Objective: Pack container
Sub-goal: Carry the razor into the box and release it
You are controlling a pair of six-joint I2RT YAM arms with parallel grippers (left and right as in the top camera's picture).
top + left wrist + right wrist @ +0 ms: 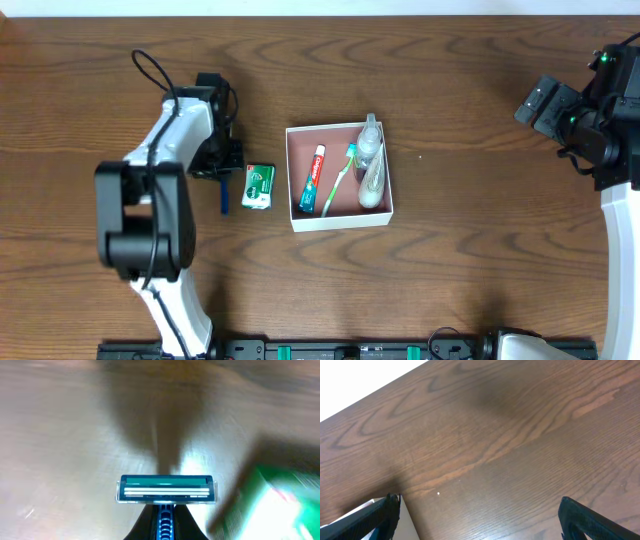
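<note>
The container is a shallow square box with white walls and a pink-brown inside, in the middle of the table. It holds a toothpaste tube, a green toothbrush, a clear bottle and a white item. My left gripper is left of it, shut on the handle of a blue razor. In the left wrist view the razor head sticks out past the fingers, just above the table. My right gripper is open and empty, far to the right.
A small green-and-white packet lies on the wood between the razor and the container; it is blurred at the right of the left wrist view. A white corner of the container shows at the lower left of the right wrist view.
</note>
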